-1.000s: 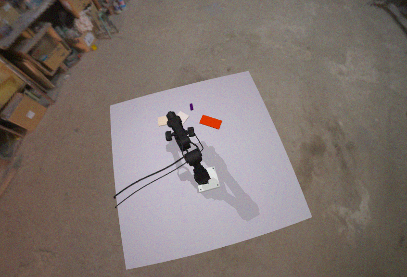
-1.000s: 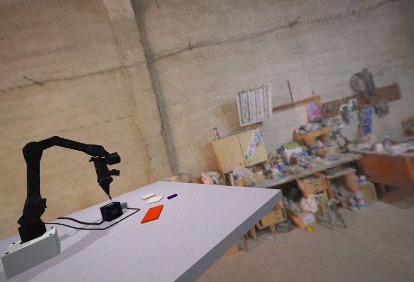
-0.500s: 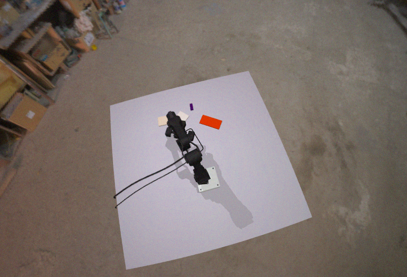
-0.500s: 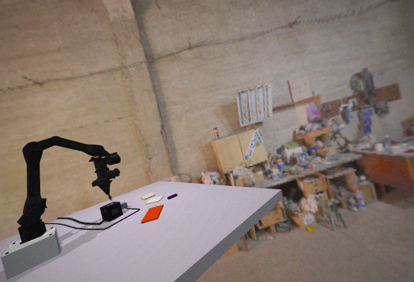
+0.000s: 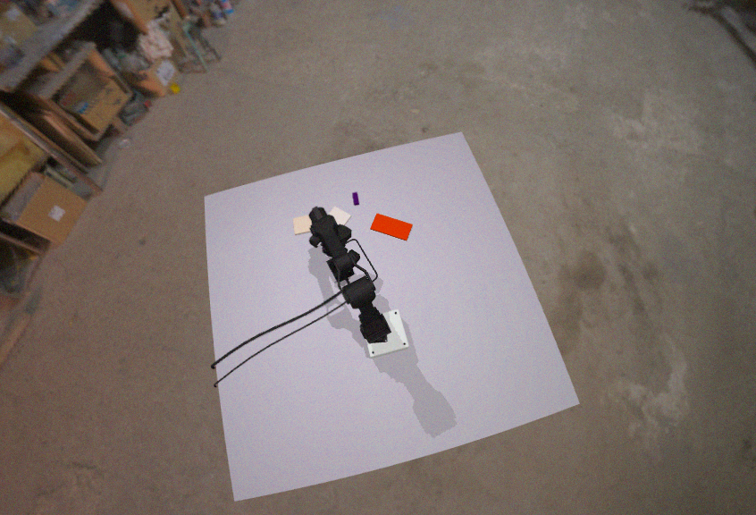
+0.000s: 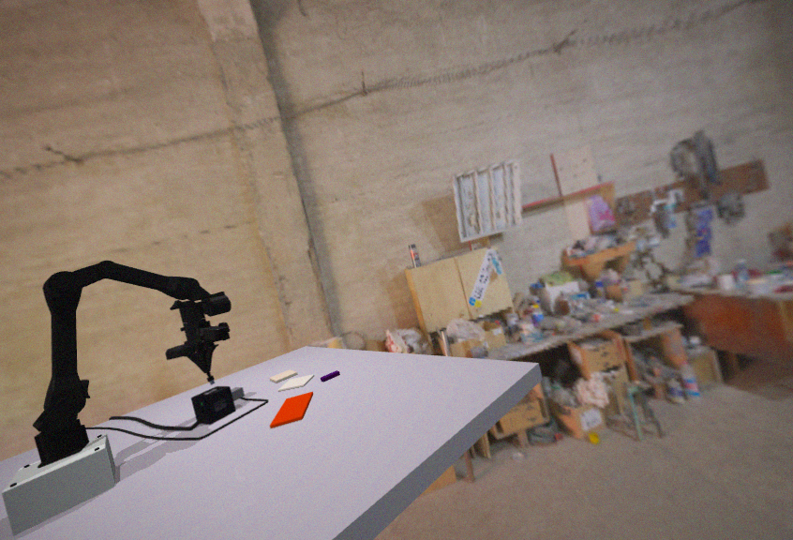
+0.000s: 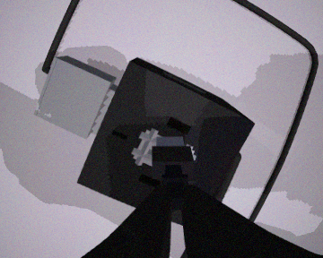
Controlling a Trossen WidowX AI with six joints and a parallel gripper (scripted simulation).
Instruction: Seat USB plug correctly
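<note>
The black power cube (image 6: 204, 407) (image 7: 169, 100) stands on the table, rotated in the wrist view. The pale socket (image 7: 143, 149) on its top is partly hidden by the plug. The USB plug (image 7: 172, 153) has a black body and a grey metal shell that points down at the cube. My gripper (image 6: 210, 375) (image 7: 175, 197) is shut on the plug's body. It holds the plug just above the cube's top, over the right part of the socket in the wrist view. The shell's end is hard to see, and I cannot tell which way round it faces.
A grey block (image 6: 237, 393) (image 7: 74, 96) sits at the cube's side. A black cable (image 6: 265, 401) (image 7: 309, 90) loops around the cube. An orange slab (image 5: 391, 226) (image 6: 291, 410), a purple bar (image 5: 356, 198) (image 6: 330, 375), a cream block (image 5: 301, 224) (image 6: 282, 375) and a white card (image 5: 340, 215) (image 6: 296, 382) lie beyond.
</note>
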